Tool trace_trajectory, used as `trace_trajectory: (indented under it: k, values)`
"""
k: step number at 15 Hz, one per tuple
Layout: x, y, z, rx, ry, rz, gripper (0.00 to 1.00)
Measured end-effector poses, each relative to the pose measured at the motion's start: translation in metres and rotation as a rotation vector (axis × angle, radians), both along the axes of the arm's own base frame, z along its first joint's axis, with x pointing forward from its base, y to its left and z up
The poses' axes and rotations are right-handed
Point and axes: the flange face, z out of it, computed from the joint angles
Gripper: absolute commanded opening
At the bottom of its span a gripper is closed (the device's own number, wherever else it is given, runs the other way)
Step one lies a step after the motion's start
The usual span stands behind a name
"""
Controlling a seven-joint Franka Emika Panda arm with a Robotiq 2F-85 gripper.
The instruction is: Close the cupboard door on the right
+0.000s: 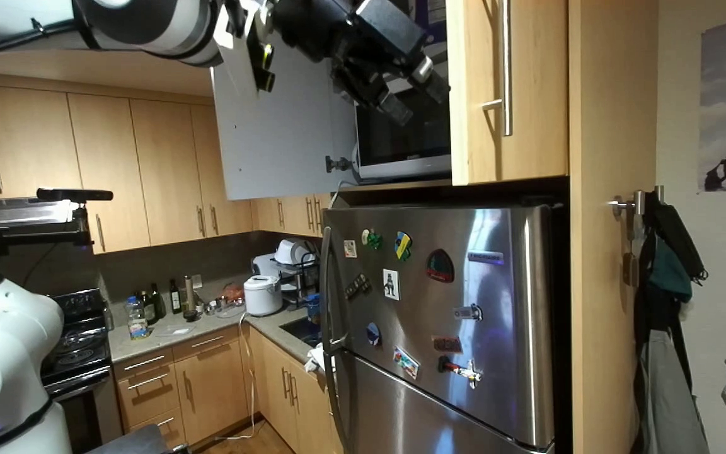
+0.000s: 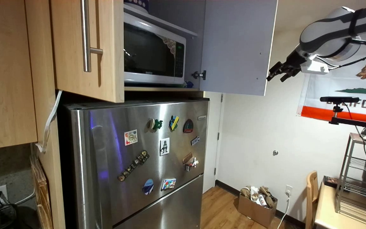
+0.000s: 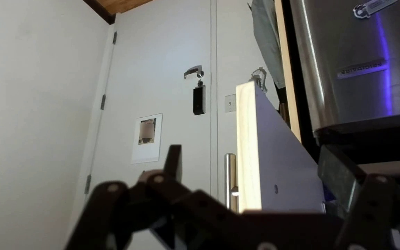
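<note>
The right cupboard door stands open above the fridge, with a long metal handle on its outer face. Its grey inner face shows in an exterior view. My gripper is open and empty near the door's free edge; it shows there too in an exterior view. In the wrist view, which is upside down, the door's pale edge and its handle appear between the spread fingers. I cannot tell whether a finger touches the door.
The left cupboard door also stands open. A microwave sits inside the cupboard. The steel fridge with several magnets is below. A tall wood side panel stands beside it, with hanging clothes.
</note>
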Motion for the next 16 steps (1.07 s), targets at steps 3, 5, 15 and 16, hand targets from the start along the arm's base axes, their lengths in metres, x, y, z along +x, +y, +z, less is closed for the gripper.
trace_trajectory:
  k: [3,5,15,16]
  values:
    - [0.005,-0.008,0.009,-0.011,0.010,0.054,1.00]
    - [0.009,-0.015,0.015,-0.016,0.016,0.069,1.00]
    - [0.046,-0.040,0.033,0.031,0.009,0.076,0.90]
    - [0.050,-0.041,0.035,0.029,0.009,0.074,0.76]
